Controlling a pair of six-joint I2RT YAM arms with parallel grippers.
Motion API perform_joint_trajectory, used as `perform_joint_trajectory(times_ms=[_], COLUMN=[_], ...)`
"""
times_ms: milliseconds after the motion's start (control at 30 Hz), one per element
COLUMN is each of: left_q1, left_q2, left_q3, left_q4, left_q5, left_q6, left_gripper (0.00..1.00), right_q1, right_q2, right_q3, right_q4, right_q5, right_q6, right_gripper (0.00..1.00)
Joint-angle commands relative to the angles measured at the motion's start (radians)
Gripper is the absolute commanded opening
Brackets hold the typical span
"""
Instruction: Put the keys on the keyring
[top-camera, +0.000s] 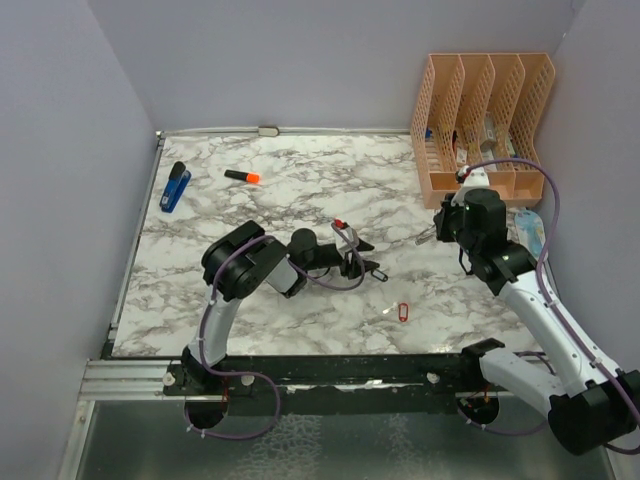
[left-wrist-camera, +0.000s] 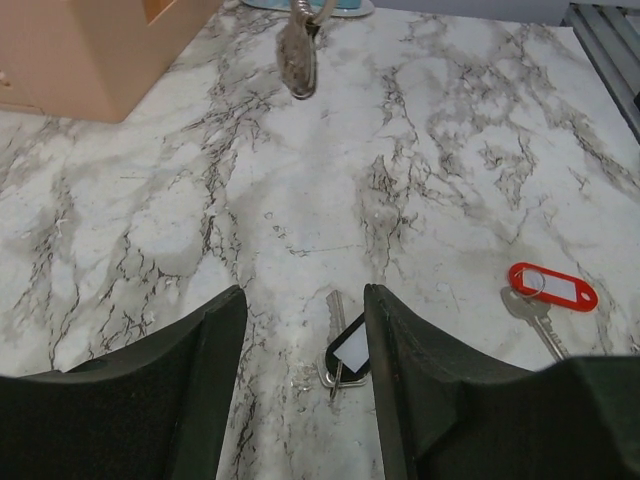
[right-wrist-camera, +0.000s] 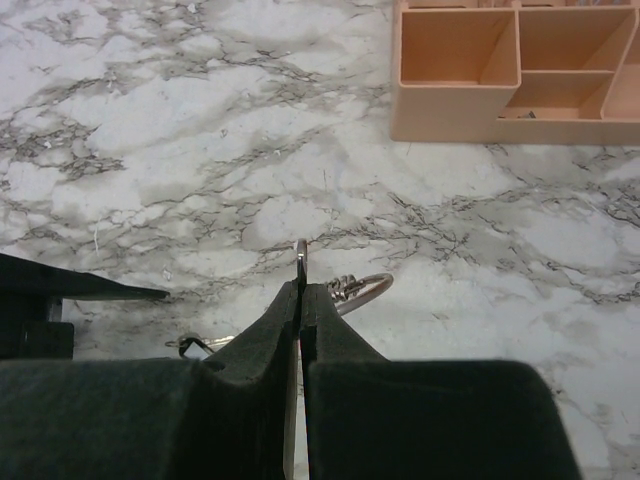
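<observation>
Currently: right gripper (right-wrist-camera: 301, 292), fingers closed on the keyring (right-wrist-camera: 365, 289), with small keys dangling from it, near the organizer (right-wrist-camera: 455, 100). Left gripper (left-wrist-camera: 305, 300), fingers spread, low over the dark key (left-wrist-camera: 348, 352) lying between them on the table (left-wrist-camera: 300, 200). Red-tagged key (left-wrist-camera: 552, 287) lies nearby, apart.

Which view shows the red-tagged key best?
The left wrist view: the red-tagged key lies close and sharp, tag and blade distinct. The top view shows the key only as a small red speck. The right wrist view misses it.
</observation>
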Motion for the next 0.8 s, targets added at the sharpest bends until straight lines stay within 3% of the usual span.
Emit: perform_joint_trajectory(times_ms=[0, 667, 767], left_q1=[-0.003, -0.004, -0.004], left_q2=[0.059, 0.189, 0.203], left_q3=[0.028, 0.082, 0.092], left_q4=[0.077, 0.111, 0.124], left_q5=[0.086, 0.104, 0.117], left_q6=[0.103, 0.114, 0.087], left_gripper=[0.54, 0.5, 0.42], right_q1=[-0.004, -0.004, -0.005], right_q2=[0.0, 0.049, 0.056], right_q3=[-0.005, -0.028, -0.032], right_q4=[0.009, 0.065, 0.068], right_q5=[0.041, -0.003, -0.003], right_q6=[-0.007, -0.011, -0.011], right_gripper=[0.01, 0.01, 0.01])
